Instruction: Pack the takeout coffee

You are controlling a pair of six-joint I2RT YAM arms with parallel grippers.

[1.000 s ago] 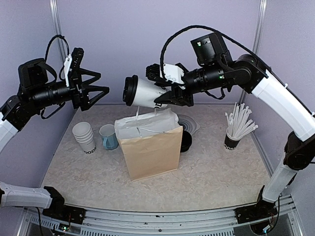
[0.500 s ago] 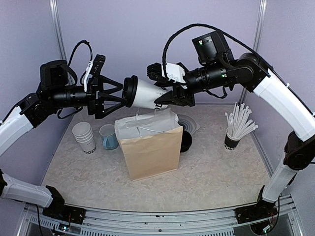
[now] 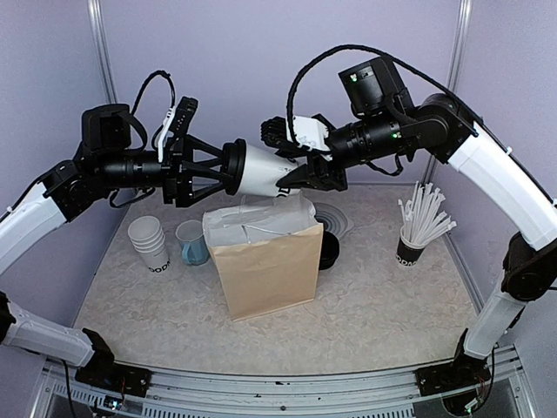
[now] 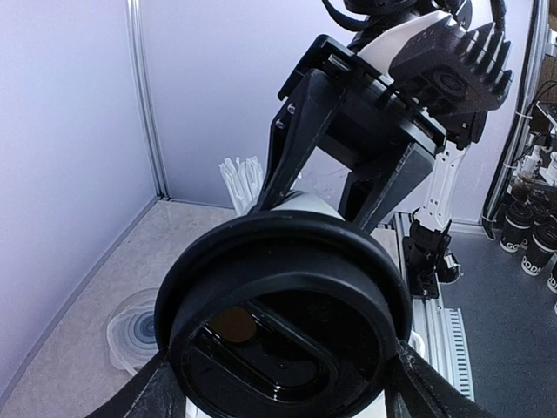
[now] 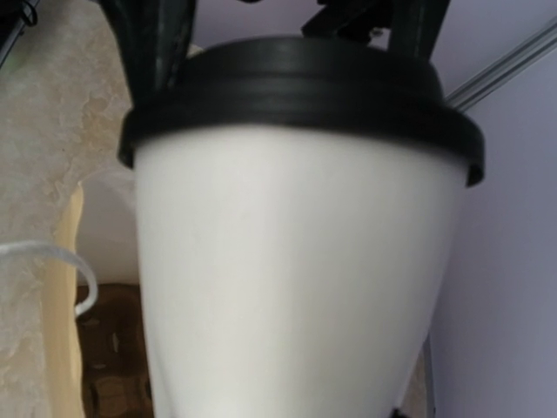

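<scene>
From 9 o'clock, left tool (image 3: 228, 169) reaching level through the air above the desk (image 3: 392, 305). Spread wide, one of its fingers (image 4: 155, 394) at each side of the black lid (image 4: 287, 322). Pressed on the rim, no saying whether gripping.

Down on the desk, at 9 o'clock of the bag: nested stack of white cups (image 3: 149, 242). Just beside it toward 3 o'clock, a light-blue mug (image 3: 191, 242).

In mid-air over the centre, nearer 12 o'clock: takeout coffee (image 3: 259, 170), lying on its side. Lid toward 9 o'clock, narrow base toward 3 o'clock. Seen above the bag's mouth in the top view. Below it, standing upright, brown paper bag (image 3: 265, 274) with a white liner (image 3: 261, 218) bunched at its top.

Clamped on the cup's base end from 3 o'clock: right tool (image 3: 289, 177), partly closed, a finger on either side of the white wall. Right wrist view filled by that white wall and the lid's rim.

Behind the bag's 3 o'clock corner, a black round thing (image 3: 329, 251), mostly hidden. Near it toward 12 o'clock, a grey-ringed disc (image 3: 338, 218) flat on the desk. Far out at 3 o'clock, a dark cup of white straws (image 3: 409, 251), well apart from the bag.
</scene>
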